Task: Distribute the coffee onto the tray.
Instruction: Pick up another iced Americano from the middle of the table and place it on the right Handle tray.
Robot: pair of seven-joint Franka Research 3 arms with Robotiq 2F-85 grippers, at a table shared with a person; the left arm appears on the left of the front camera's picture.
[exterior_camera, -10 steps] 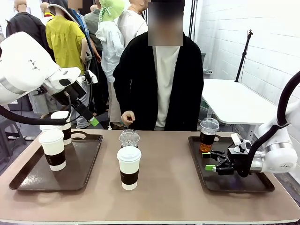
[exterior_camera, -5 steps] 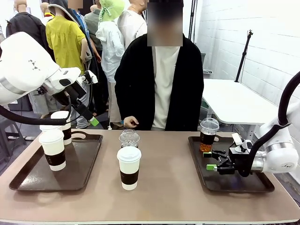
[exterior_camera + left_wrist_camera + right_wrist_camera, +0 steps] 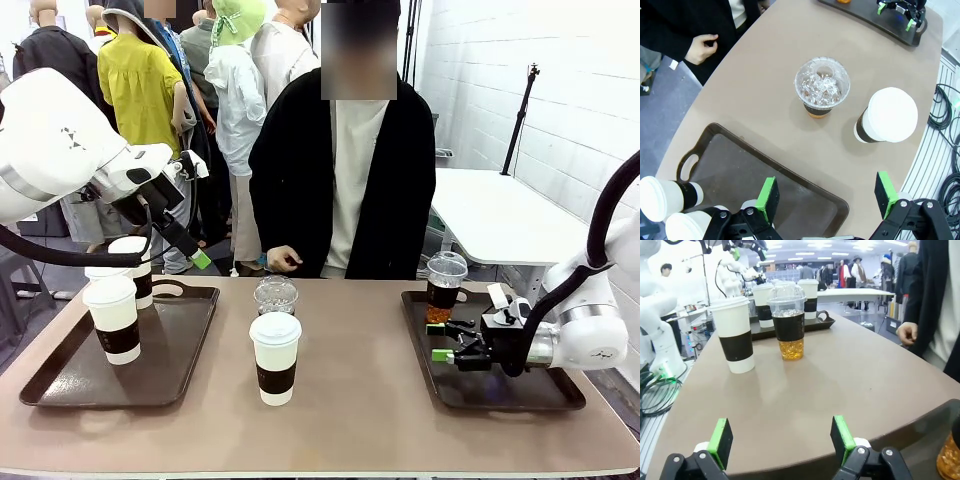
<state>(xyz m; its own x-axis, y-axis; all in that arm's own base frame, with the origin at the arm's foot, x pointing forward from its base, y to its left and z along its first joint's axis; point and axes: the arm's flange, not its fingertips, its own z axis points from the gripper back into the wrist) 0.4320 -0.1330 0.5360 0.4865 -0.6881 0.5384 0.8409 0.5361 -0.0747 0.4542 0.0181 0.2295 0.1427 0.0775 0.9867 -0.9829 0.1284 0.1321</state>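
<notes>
Two coffees wait mid-worktop point(image 3: 360, 400): a sleeved paper cup point(image 3: 275, 357) and, just behind it, a dome-lidded cup point(image 3: 276, 296). The right gripper point(image 3: 438, 342), jaws apart and empty, sits low over the right tray point(image 3: 520, 395), facing them (likely lining up a pick). The left gripper point(image 3: 827, 196), also spread, hovers above the left tray point(image 3: 170, 370). A person's hand point(image 3: 283, 260) rests near the far edge.

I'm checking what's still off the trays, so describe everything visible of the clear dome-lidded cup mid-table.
The clear plastic cup with a dome lid stands upright on the bare brown tabletop, on the person's side of the white paper cup with a dark sleeve, close to it but apart. The dome has a round opening on top, with ice showing beneath. A dark brown sleeve wraps the middle; amber drink shows below it. Nothing but the table touches it.
</notes>
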